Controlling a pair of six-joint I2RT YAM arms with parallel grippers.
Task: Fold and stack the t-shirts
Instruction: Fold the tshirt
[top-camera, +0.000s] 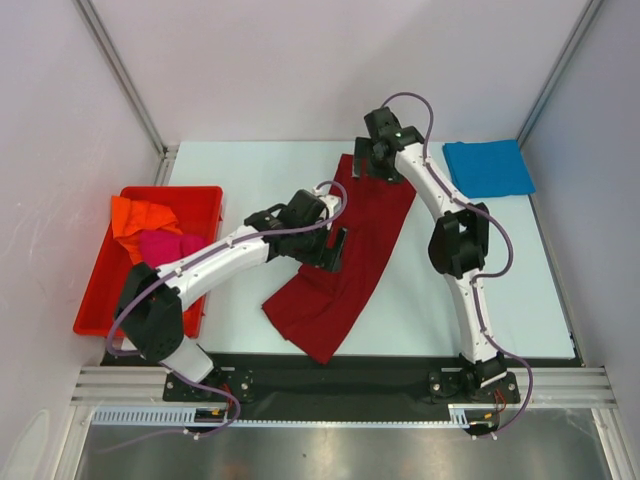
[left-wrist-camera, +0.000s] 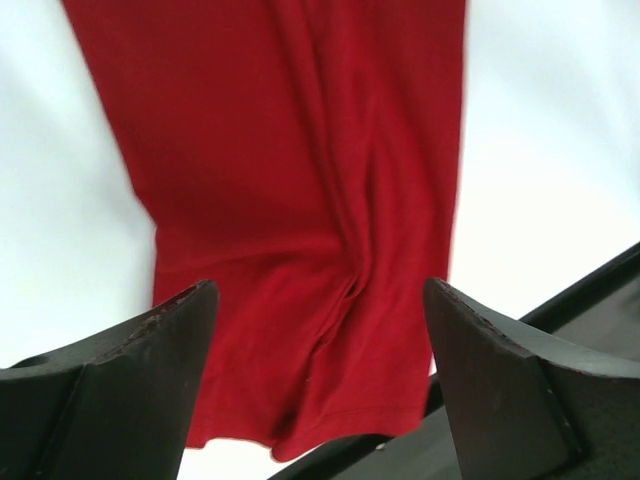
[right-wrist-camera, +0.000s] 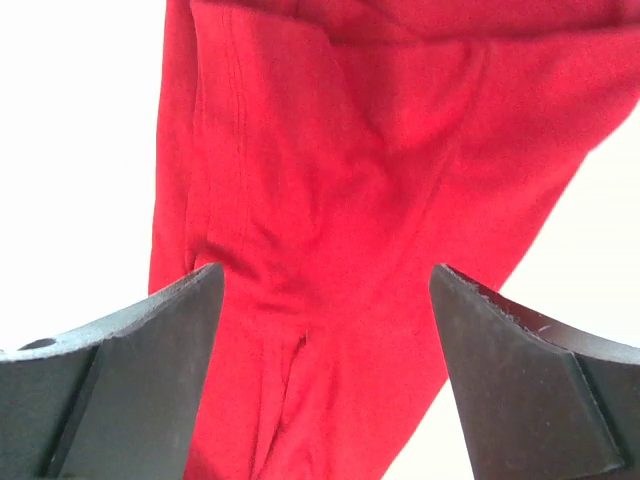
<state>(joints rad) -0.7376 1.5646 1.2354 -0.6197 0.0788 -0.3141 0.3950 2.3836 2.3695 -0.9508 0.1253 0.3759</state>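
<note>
A dark red t-shirt (top-camera: 368, 255) lies as a long folded strip running diagonally down the middle of the table. My left gripper (top-camera: 337, 250) hovers open over the strip's left edge near its middle. In the left wrist view the red cloth (left-wrist-camera: 300, 170) fills the space beyond the left gripper (left-wrist-camera: 318, 290), and nothing is between the fingers. My right gripper (top-camera: 362, 166) is open above the strip's far end. The right wrist view shows wrinkled red cloth (right-wrist-camera: 340, 180) below the right gripper (right-wrist-camera: 325, 272). A folded bright blue t-shirt (top-camera: 488, 167) lies at the far right.
A red plastic bin (top-camera: 205, 200) stands at the left and holds a crumpled orange t-shirt (top-camera: 140, 214) and a magenta-pink t-shirt (top-camera: 168, 247). A black strip (top-camera: 400, 372) runs along the table's near edge. White walls close in the sides and back.
</note>
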